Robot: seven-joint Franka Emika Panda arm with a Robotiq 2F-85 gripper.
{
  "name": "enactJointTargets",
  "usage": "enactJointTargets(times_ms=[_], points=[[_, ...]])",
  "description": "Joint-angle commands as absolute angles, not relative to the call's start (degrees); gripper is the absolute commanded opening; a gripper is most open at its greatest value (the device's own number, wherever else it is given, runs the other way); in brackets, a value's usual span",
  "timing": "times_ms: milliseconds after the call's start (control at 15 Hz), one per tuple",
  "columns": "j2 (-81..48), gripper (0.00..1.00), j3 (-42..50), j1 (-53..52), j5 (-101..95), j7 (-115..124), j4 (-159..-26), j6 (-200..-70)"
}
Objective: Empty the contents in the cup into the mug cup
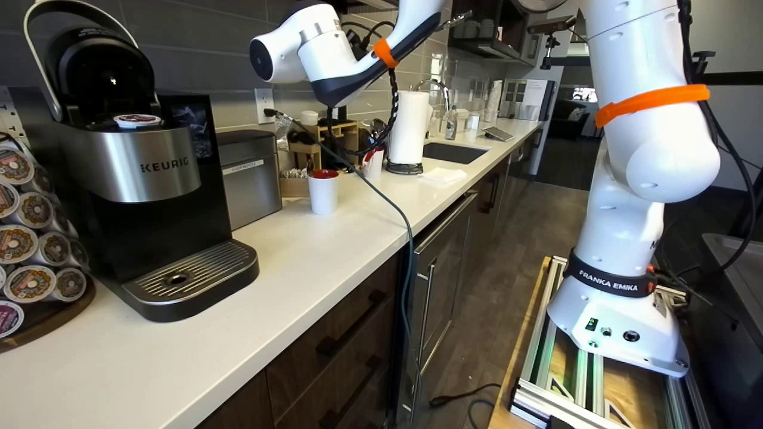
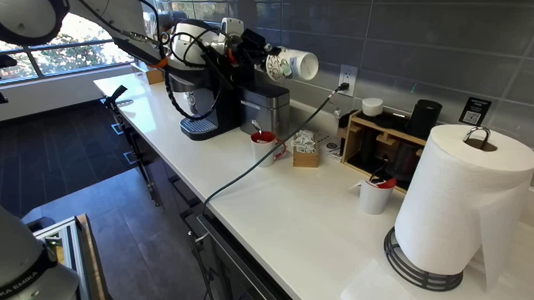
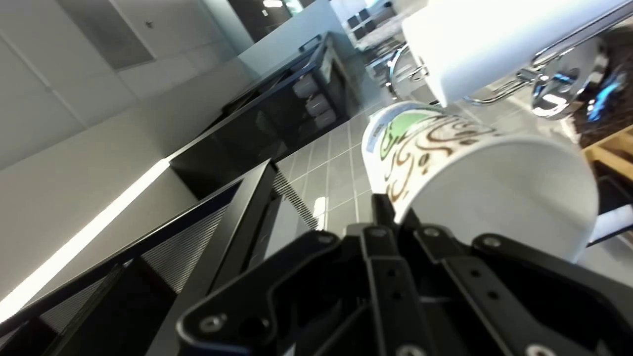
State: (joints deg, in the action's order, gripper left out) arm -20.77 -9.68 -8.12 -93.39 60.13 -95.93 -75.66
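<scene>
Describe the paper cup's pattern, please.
The white cup has brown swirls, green and blue; seen best in the wrist view.

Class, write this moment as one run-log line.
end effector: gripping paper cup near rim; cup: sideways, midair; red-handled mug: upright on counter; pour: none visible

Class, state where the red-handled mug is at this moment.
In an exterior view, near the centre, the red-handled mug stands on the counter, just left of the small brown box and in front of the metal container.

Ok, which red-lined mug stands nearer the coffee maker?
The red-handled mug beside the small wooden box; the other mug stands by the paper towel roll.
</scene>
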Motion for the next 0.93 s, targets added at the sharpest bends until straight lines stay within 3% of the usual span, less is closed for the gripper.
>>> enactJointTargets(times_ms=[0,867], points=[[-13.9,0.01,-9.5,-4.6,-85.0,64.7,-103.9,-86.5],[9.6,0.01,-1.9,-0.9,-52.0,66.6,-122.1,-111.1]])
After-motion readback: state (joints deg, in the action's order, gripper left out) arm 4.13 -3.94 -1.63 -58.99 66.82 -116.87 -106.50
